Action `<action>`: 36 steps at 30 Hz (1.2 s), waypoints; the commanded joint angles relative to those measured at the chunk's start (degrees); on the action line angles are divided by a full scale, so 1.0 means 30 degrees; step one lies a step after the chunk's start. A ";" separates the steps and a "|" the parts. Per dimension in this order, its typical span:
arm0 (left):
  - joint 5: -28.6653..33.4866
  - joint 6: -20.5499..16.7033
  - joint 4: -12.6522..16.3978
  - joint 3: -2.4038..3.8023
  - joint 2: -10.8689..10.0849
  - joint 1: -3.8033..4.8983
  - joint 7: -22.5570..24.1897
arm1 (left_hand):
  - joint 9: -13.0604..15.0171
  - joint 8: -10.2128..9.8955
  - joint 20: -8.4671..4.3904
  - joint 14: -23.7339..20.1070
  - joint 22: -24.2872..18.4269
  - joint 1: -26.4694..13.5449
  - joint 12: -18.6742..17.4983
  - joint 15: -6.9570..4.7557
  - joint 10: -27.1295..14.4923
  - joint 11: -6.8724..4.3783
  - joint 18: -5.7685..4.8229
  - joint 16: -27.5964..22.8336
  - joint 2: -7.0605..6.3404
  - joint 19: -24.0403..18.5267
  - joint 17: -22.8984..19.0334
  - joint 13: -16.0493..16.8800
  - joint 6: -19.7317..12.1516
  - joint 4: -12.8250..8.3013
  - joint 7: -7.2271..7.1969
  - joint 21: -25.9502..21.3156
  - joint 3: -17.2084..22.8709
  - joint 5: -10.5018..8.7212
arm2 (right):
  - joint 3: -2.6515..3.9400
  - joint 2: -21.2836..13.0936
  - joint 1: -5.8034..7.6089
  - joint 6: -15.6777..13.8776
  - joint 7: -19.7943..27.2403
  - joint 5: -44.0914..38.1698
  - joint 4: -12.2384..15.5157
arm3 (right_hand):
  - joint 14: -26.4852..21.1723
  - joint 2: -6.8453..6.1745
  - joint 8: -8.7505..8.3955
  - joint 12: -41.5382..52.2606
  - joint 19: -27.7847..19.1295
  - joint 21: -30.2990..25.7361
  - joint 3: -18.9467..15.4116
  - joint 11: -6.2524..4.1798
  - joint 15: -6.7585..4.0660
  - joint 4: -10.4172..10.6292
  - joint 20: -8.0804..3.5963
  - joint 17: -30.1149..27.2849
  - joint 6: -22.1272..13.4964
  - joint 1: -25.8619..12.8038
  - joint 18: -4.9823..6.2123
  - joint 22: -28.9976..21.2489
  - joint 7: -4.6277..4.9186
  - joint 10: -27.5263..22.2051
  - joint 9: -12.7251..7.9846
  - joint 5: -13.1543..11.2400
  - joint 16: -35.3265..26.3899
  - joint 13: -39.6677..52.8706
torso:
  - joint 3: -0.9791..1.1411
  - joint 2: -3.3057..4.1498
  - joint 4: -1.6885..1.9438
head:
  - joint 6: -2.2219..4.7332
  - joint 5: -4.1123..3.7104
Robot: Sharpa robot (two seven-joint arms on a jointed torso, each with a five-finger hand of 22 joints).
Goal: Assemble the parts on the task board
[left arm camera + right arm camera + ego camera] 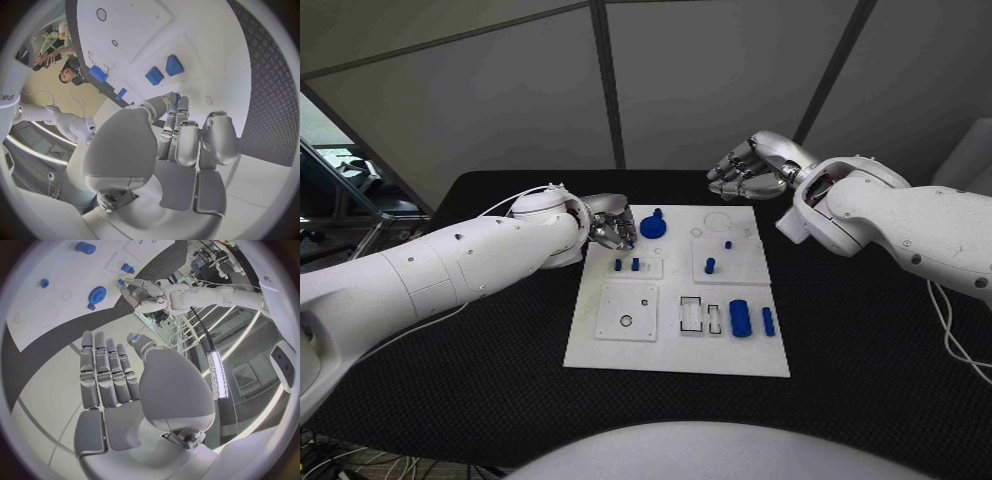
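The white task board [675, 345] lies in the middle of the black table. A blue gear [653, 225] sits near its far left corner, and my left hand [607, 222] hovers right beside it. In the left wrist view that hand's fingers [187, 142] are curled, and thumb and a fingertip pinch a small blue part [177, 98]. The right wrist view shows the same part [120, 285] at the left hand [142, 291]. My right hand [754, 165] hangs above the board's far right corner, its fingers [106, 372] stretched out and holding nothing.
Two short blue pegs [626, 265] stand in a plate at the board's left, another peg [710, 266] at mid-right. A thick blue cylinder [740, 318] and a slim one [767, 320] lie near rectangular slots [692, 313]. Black table [473, 370] surrounds the board.
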 commanded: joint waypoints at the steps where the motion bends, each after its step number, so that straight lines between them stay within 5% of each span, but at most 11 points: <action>1: -0.0049 0.0265 -0.0049 -0.0012 0.0058 0.0015 -0.0165 | -0.0006 -0.0095 0.0041 0.0414 0.1848 -0.0161 -0.0116 0.0067 0.0098 0.0030 -0.0897 0.0079 0.0032 0.0185 -0.0016 0.0030 0.0087 0.0063 0.0058 -0.0011 -0.0084 -0.0055 | 0.0013 0.0009 0.0040 -0.0006 0.0218 -0.0033 0.0047 | 0.0111 0.0130 0.0059 0.0129 0.0168 -0.0084 0.0125 0.0016 -0.0015 -0.0023 0.0021 -0.0024 -0.0058 0.0027 0.0207 -0.0023 -0.0017 -0.0055 0.0012 0.0088 -0.0080 -0.0016 | -0.0009 0.0017 -0.0002 | 0.0004 -0.0026; 29: -0.0047 0.0492 -0.0372 -0.0052 0.0404 -0.0034 -0.0282 | -0.0055 -0.0205 0.0050 0.0397 0.1828 -0.0261 -0.0259 0.0084 0.0027 0.0057 -0.0888 0.0073 0.0053 0.0160 -0.0067 0.0030 -0.0003 0.0079 0.0085 -0.0069 -0.0133 -0.0050 | 0.0013 0.0002 0.0040 0.0022 0.0205 -0.0033 0.0074 | 0.0133 0.0130 0.0078 0.0144 0.0194 -0.0110 0.0139 0.0012 -0.0019 -0.0029 0.0018 -0.0040 -0.0053 0.0022 0.0207 -0.0045 -0.0021 -0.0051 0.0015 0.0087 -0.0107 -0.0018 | -0.0003 0.0003 -0.0003 | -0.0008 -0.0151; 36: -0.0046 0.0793 -0.0392 -0.0053 0.0347 -0.0035 -0.0501 | -0.0469 -0.0784 0.0121 0.0330 0.1792 -0.0480 -0.0613 0.0177 -0.0121 0.0142 -0.0871 0.0053 -0.0085 0.0110 -0.0230 0.0064 -0.1268 0.0045 0.0160 -0.0200 -0.0219 -0.0031 | 0.0013 -0.0028 0.0040 0.0012 0.0191 -0.0033 0.0060 | 0.0137 0.0118 0.0079 0.0146 0.0199 -0.0118 0.0133 0.0015 -0.0017 -0.0025 0.0019 -0.0045 -0.0058 0.0008 0.0206 -0.0052 -0.0019 -0.0055 0.0014 0.0084 -0.0116 -0.0019 | -0.0007 0.0000 0.0027 | -0.0008 -0.0189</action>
